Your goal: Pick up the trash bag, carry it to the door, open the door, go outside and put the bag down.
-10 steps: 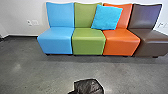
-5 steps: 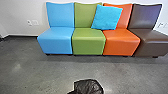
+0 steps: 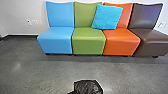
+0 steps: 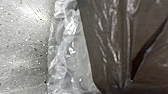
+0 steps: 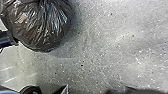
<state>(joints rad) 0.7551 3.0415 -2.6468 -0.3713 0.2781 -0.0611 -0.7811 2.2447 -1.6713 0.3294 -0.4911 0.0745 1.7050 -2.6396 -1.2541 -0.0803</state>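
Observation:
A black trash bag (image 3: 88, 88) shows at the near edge of the head view, its glossy upper part on or above the grey floor; its lower part is cut off. In the left wrist view the dark, creased plastic of the bag (image 4: 112, 45) is very close, with crumpled clear plastic (image 4: 68, 50) alongside it. The right wrist view has the rounded, gathered bag (image 5: 41, 26) some way from that camera. A dark bar-like part (image 5: 6, 38) meets the bag's side there; I cannot tell whether it belongs to the left gripper. Whether either gripper holds the bag cannot be made out.
Beyond the bag a row of blue (image 3: 55, 41), green (image 3: 88, 41), orange (image 3: 121, 42) and brown (image 3: 150, 41) chairs stands along the white wall (image 3: 22, 12). A turquoise cushion (image 3: 107, 17) leans on the backrests. Grey floor (image 3: 40, 72) lies between the bag and the chairs.
In the head view the bag's visible top has sunk slightly and its outline has shifted a little. The chairs and cushion have stayed put.

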